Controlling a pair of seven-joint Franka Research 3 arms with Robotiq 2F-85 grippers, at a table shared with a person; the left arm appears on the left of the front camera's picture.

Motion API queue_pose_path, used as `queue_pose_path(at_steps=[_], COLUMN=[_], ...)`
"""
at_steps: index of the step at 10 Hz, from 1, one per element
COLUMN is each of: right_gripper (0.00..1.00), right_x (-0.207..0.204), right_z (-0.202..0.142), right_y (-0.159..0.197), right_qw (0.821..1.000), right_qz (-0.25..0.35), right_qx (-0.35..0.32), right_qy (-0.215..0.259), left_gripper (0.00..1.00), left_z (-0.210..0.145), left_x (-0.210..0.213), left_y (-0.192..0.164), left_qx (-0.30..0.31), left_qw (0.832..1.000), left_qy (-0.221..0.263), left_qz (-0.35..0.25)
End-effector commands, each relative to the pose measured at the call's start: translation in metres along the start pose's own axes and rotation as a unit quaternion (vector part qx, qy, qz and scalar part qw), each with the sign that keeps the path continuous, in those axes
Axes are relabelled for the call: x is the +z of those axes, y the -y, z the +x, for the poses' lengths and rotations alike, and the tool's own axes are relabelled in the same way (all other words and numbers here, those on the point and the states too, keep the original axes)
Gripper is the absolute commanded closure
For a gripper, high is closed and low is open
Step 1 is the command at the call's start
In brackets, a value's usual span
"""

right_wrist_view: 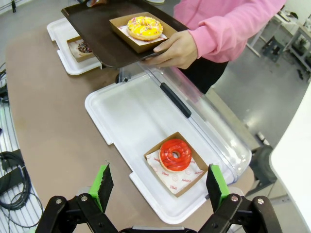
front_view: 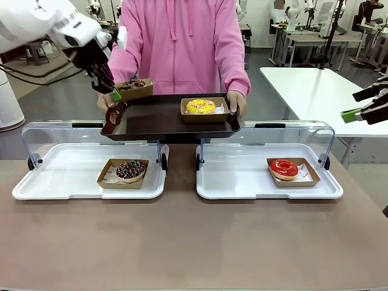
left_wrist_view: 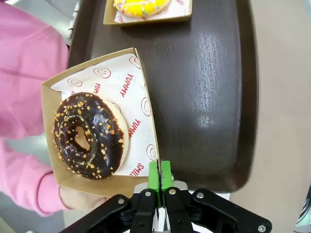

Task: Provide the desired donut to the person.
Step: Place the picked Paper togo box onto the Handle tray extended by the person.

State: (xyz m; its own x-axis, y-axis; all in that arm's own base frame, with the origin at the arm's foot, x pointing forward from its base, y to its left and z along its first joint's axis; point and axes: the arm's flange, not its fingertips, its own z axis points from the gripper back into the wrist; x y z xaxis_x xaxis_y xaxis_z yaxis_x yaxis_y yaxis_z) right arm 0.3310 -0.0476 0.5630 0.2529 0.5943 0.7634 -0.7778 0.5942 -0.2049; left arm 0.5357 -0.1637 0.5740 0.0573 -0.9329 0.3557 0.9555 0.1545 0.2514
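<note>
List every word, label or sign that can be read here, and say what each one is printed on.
"YUMMY": red print, twice, on the white paper liner under the chocolate-glazed nut-sprinkled donut in its brown cardboard tray.
"SMILE": red, at that liner's lower edge, partly cut off.
Smiley-face signs: outlined circles on the same liner.
Print on the liner under the red-glazed donut: too small to read.
Liner under the yellow-iced donut: lettering cut off, unreadable.
</note>
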Motion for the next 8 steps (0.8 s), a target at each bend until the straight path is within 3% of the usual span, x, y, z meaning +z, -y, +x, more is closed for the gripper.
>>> queue_pose_path(at_steps=[1,4,8], right_gripper=[0.00,0.00,0.00], right_x=[-0.001,-0.001,-0.001], right_z=[-0.001,-0.001,-0.001], right_y=[0.000,0.000,0.000], right_qw=[1.000,1.000,1.000], right_qz=[-0.001,-0.001,-0.001], right_qx=[-0.001,-0.001,-0.001], right_qy=[-0.004,-0.004,-0.004], left_gripper=[0.98,0.98,0.98], left_z=[0.002,0.004,0.005], left_x=[-0.012,-0.040,-0.052], left_y=[-0.013,-0.004,0.006], left_qx=[-0.034,-0.098,-0.105], left_qw=[0.999,0.994,0.992], left_qy=[-0.023,-0.036,-0.034], left_qz=[-0.006,-0.044,-0.063])
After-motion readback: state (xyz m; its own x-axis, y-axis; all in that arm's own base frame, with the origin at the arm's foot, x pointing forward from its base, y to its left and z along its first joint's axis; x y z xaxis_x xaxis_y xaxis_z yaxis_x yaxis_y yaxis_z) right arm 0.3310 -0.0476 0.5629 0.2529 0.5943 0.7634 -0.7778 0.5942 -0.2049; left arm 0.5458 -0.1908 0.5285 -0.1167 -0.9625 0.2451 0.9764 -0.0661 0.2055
